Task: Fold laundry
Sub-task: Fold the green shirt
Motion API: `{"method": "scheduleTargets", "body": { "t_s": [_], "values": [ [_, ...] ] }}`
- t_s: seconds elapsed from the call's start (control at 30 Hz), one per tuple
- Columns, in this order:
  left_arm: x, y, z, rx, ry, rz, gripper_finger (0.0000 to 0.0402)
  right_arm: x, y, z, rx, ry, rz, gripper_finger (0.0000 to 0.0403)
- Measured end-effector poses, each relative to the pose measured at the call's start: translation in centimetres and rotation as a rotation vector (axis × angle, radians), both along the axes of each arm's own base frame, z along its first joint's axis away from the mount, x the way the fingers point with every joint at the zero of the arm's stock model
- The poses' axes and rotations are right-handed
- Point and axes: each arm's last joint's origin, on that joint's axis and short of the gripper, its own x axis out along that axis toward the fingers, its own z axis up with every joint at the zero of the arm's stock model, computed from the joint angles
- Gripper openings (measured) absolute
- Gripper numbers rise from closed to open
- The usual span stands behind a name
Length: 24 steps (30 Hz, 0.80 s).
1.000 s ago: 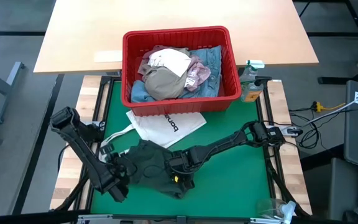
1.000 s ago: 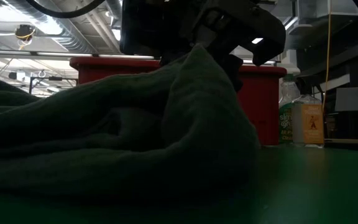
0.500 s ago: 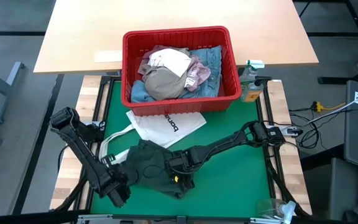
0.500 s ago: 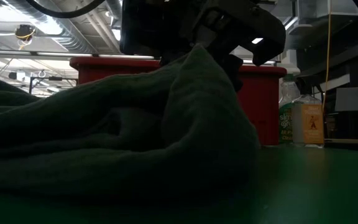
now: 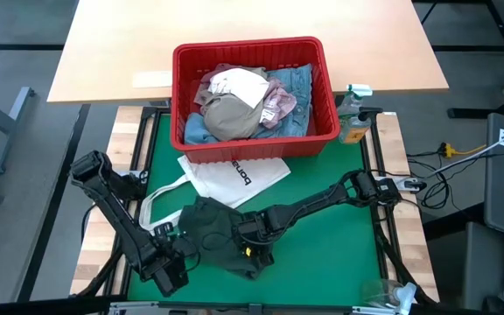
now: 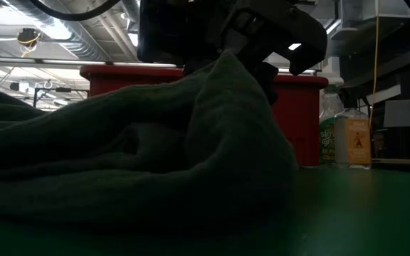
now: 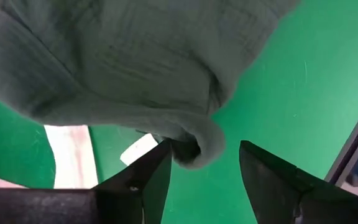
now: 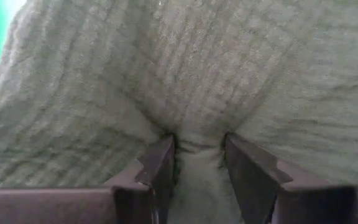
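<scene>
The dark green top (image 5: 213, 234) lies crumpled on the green mat, near the near edge. In the low view it is a heap (image 6: 134, 156) that rises to a peak. My right gripper (image 5: 252, 243) is over its right part, shut on the cloth. My left gripper (image 5: 178, 260) is open at the top's near-left edge. In the left wrist view a rolled hem (image 7: 194, 148) hangs between its fingers, close beside one of them. The beige trousers (image 5: 230, 115), pink top (image 5: 280, 98) and blue jeans (image 5: 303, 80) lie in the red basket. My right gripper pinches a raised fold (image 8: 197, 144) of the dark green top between its two fingers (image 8: 160, 163). It comes from above, slanting from the table's right. The fold is drawn up into a peak (image 6: 230, 64), and the rest of the top lies on the mat. My left gripper stands around the hem; I cannot tell whether it touches it.
The red basket (image 5: 182, 66) stands at the mat's far edge. The white tote bag (image 5: 234, 178) lies flat between the basket and the top. A spray bottle (image 5: 353, 122) stands to the right of the basket. Bare green mat (image 5: 331, 254) shows on the right.
My left gripper has drawn back toward the table's near edge, along the left side of the green top to its near-left edge. The top and my right gripper have kept still.
</scene>
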Motion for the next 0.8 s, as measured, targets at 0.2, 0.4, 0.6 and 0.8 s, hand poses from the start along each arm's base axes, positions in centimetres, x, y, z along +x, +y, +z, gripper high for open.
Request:
{"method": "scheduleTargets", "body": {
  "t_s": [0.2, 0.4, 0.6, 0.8],
  "values": [
    [-0.3, 0.3, -1.4, -0.003, -0.001, 0.090, 0.0183, 0.0, 0.0, 0.0, 0.000, 0.000, 0.000, 0.0147],
    [-0.5, 0.6, -2.6, 0.008, 0.007, 0.098, 0.0132, 0.0, 0.0, 0.0, 0.000, 0.000, 0.000, 0.0147],
    [-1.1, 1.0, -2.7, 0.062, 0.049, 0.089, 0.0012, 0.0, 0.0, 0.0, 0.000, 0.000, 0.000, 0.0147],
    [-1.8, 2.0, -1.3, 0.195, 0.144, 0.083, 0.0003, -0.1, 0.0, 0.4, 0.003, -0.007, 0.000, 0.0147]
  ]
}}
